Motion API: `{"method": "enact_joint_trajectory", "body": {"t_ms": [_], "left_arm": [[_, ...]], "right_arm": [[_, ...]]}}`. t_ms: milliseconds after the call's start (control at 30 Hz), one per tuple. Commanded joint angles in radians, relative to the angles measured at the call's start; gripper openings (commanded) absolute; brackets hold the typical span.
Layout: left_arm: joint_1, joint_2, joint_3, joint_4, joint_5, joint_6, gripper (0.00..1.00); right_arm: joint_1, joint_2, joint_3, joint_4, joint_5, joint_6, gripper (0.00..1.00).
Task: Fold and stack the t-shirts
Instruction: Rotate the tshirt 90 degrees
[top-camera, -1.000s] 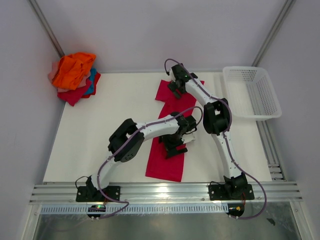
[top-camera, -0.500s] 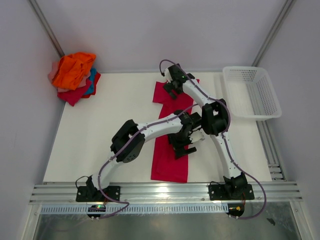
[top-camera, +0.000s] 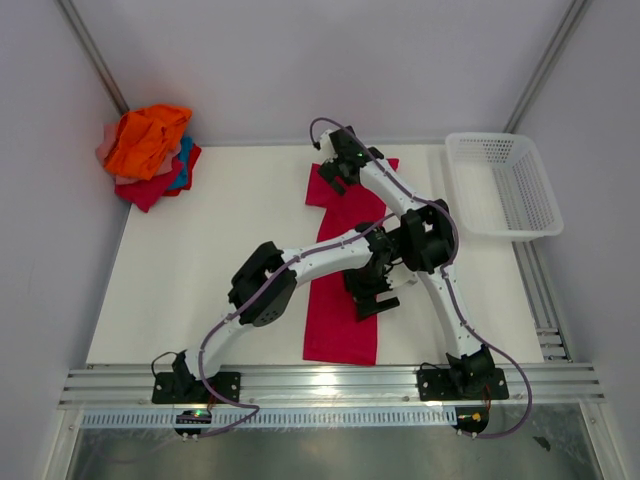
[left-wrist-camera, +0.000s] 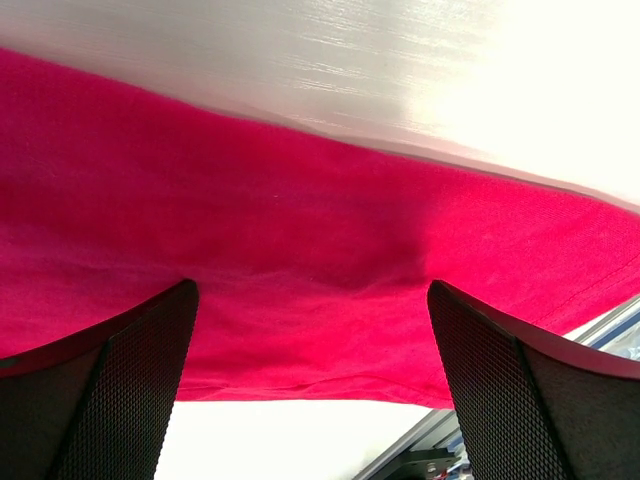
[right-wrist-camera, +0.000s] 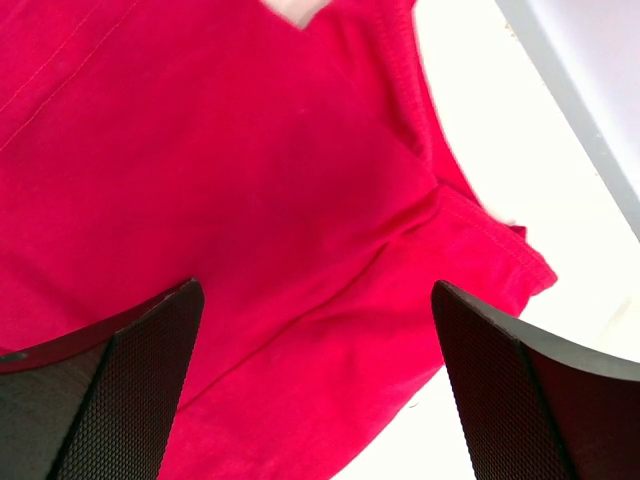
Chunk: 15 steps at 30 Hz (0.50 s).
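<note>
crimson t-shirt (top-camera: 340, 328) is laid out as a long narrow strip down the middle of the table (top-camera: 180, 250). its near end is close to the front edge and its far end is wider, with a sleeve poking out left. my left gripper (top-camera: 374, 292) reaches across to the strip's right edge about midway, jaws wide apart and empty. my right gripper (top-camera: 338, 170) is stretched over the far end, jaws apart too. the other t-shirts (top-camera: 148, 150) are heaped in the far left corner.

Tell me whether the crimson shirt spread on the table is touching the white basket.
Apart. The top external view shows a strip of bare table between the crimson shirt and the white basket.
</note>
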Motion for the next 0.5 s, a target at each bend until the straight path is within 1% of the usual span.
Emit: {"method": "enact_joint_trajectory", "body": {"t_ms": [0,67,100,233,267,300,367,467], "left_arm": [[-0.004,-0.054,0.017,0.012,-0.044,-0.005,0.99],[-0.004,-0.076,0.014,0.017,-0.089,-0.008,0.99],[-0.004,-0.084,0.014,0.018,-0.104,-0.006,0.99],[0.017,-0.133,0.010,0.012,-0.144,-0.011,0.99],[0.025,-0.143,0.013,0.009,-0.150,-0.019,0.99],[0.034,-0.168,0.020,0.001,-0.205,-0.028,0.99],[0.057,-0.192,0.052,-0.019,-0.242,-0.026,0.99],[0.094,-0.240,0.095,-0.040,-0.283,0.012,0.99]], "right_arm": [[-0.001,-0.043,-0.002,0.107,0.062,0.031,0.99],[-0.007,-0.089,-0.041,0.132,0.069,0.055,0.99],[-0.005,-0.141,-0.058,0.159,0.078,0.055,0.99],[-0.010,-0.257,-0.132,0.195,0.089,0.032,0.99],[-0.013,-0.270,-0.152,0.195,0.098,0.031,0.99],[-0.018,-0.278,-0.158,0.186,0.126,0.031,0.99],[-0.033,-0.281,-0.161,0.163,0.141,0.044,1.00],[-0.085,-0.272,-0.163,0.112,0.154,0.130,0.99]]}}
